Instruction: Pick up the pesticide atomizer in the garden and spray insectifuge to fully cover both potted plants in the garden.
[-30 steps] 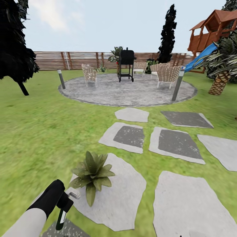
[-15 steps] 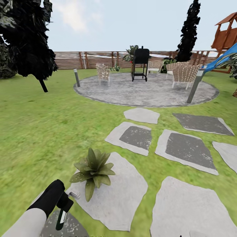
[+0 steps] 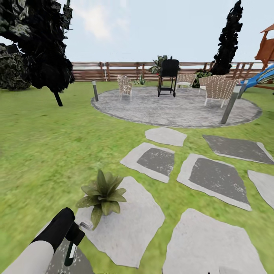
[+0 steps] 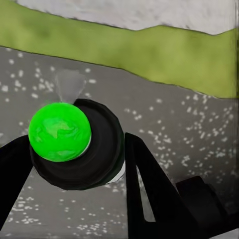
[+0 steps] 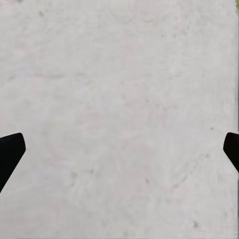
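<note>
The left gripper [image 3: 74, 238] sits in the lower left of the head view, closed around the atomizer [image 3: 71, 251], a dark bottle with a pale trigger head that points toward the plant. In the left wrist view the black fingers [image 4: 149, 194] clamp either side of the bottle's dark body, and its bright green round part [image 4: 59, 132] faces the camera over a speckled grey paver [image 4: 189, 129].

One potted plant [image 3: 101, 196] stands just up and right of the nozzle, low in the left half of the head view, on the left edge of a pale stone paver [image 3: 133, 228]; its pot is hidden under the leaves. The second plant cannot be made out with any certainty from here.

In the right wrist view, the right gripper [image 5: 119, 149] is wide open and empty, its two black fingertips [image 5: 10, 149] at the frame's edges over bare pale stone.

The pick-up looks done, and the step in hand appears to be spraying the first plant. Small pale specks of spray are visible on the leaves. The next move probably calls for keeping the nozzle aimed squarely at the rosette, close enough to reach it, and spraying on until the leaves are covered, before seeking the other plant.
</note>
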Available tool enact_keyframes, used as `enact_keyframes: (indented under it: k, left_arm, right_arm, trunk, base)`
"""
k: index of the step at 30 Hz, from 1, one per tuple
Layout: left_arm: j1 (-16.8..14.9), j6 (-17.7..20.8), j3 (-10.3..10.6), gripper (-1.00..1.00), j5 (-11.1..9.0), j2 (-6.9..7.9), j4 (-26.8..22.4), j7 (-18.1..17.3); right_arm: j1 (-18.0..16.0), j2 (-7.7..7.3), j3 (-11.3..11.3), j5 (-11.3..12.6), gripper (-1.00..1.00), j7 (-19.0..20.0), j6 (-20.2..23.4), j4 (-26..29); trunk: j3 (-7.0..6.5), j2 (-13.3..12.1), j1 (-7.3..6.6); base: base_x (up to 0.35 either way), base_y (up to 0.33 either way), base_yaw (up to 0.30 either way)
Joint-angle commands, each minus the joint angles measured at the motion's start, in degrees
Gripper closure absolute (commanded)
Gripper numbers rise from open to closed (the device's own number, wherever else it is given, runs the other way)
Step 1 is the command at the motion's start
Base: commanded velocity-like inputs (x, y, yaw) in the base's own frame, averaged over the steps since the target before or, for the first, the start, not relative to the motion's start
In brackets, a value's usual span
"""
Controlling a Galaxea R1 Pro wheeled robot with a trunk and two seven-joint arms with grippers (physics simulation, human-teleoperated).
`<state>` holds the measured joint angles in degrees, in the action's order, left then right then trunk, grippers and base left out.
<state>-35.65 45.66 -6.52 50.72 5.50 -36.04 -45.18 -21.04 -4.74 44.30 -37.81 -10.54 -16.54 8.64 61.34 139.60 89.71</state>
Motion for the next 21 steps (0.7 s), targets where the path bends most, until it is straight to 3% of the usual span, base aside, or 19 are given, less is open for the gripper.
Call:
enact_keyframes:
  k: [1, 15, 21]
  left_arm:
    - [0.0, 0.1, -0.2, 1.00, 0.6, -0.05, -0.1, -0.6]
    - [0.0, 0.2, -0.2, 1.00, 0.7, 0.17, -0.1, -0.6]
    - [0.0, 0.3, 0.0, 1.00, 0.8, 0.71, 0.0, -0.5]
  right_arm:
    - [0.0, -0.01, 0.4, -0.6, -1.00, -0.2, -0.2, -0.1]
    - [0.0, -0.01, 0.4, -0.6, -1.00, -0.2, -0.2, -0.1]
    - [-0.1, -0.04, 0.4, -0.6, -1.00, -0.2, -0.2, -0.1]
  trunk:
    - [0.05, 0.0, -0.01]
    - [0.05, 0.0, -0.01]
    - [0.05, 0.0, -0.01]
  base:
    - [0.000, -0.275, 0.272]
    - [0.001, -0.274, 0.264]
    - [0.082, -0.069, 0.041]
